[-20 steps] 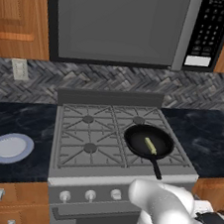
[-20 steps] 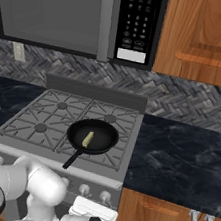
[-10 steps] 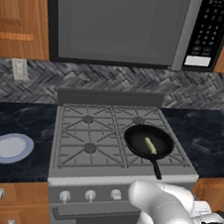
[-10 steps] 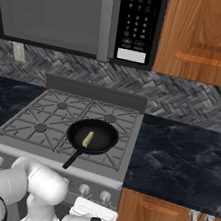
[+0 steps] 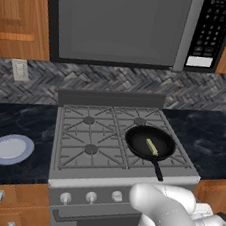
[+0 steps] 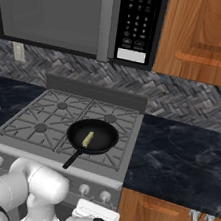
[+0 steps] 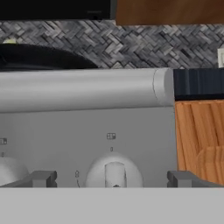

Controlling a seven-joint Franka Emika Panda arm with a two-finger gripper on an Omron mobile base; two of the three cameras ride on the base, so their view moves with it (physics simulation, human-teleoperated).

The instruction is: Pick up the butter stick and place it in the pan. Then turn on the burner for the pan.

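Butter stick (image 5: 152, 147) lying in pan (image 5: 149, 142). Pincer (image 7: 111, 179) gaping wide, facing knob (image 7: 114, 174) straight ahead. Next: closing on knob, twisting.

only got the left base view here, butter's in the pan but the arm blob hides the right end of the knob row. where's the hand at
Observer: In the hand view the gripper faces the stove's front panel, with the rightmost knob centred between its open jaws.
Operator: touching the knob yet
Observer: I cannot tell for sure; the fingertips stand wide on either side of it, not closed on it.
Operator: how many knobs past the arm on that side
Observer: The right base view shows two knobs there, one at and the end one at, below the pan holding the butter stick.
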